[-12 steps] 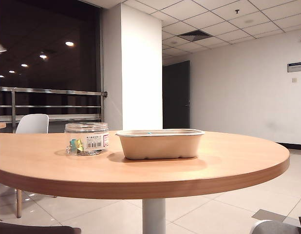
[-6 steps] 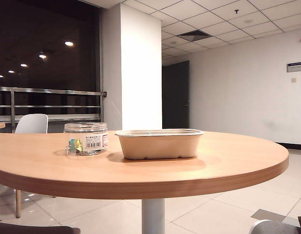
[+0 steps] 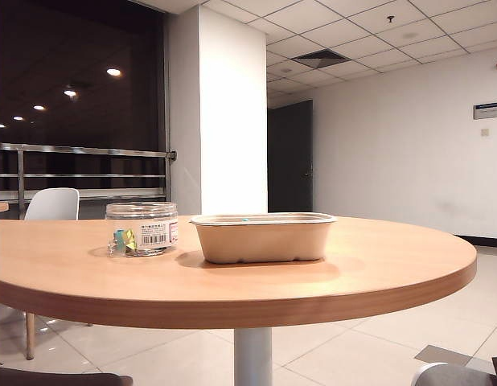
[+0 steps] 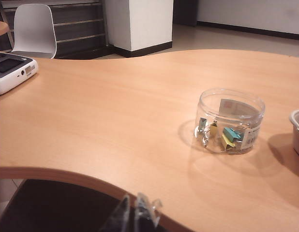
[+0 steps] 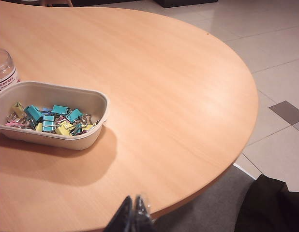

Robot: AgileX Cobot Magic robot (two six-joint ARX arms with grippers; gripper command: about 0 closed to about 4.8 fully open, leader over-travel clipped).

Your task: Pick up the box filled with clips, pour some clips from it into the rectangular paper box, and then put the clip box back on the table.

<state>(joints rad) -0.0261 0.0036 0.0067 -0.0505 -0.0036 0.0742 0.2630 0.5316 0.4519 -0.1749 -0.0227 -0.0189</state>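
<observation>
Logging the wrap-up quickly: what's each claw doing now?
Left claw: closed, empty, off the table's near edge.
Right claw: closed, empty, likewise.

Only the shut tips of the left gripper and right gripper show, the rest cut off. From outside, the paper tray hides its clips. The jar label is too small to read.

An office or commercial building's open common area; a suspended ceiling of square white tiles with a square air vent; pale glossy floor tiles; a large round wood-grain table on a white pedestal; a white moulded plastic chair; a metal railing before dark glazing; a dark door.
</observation>
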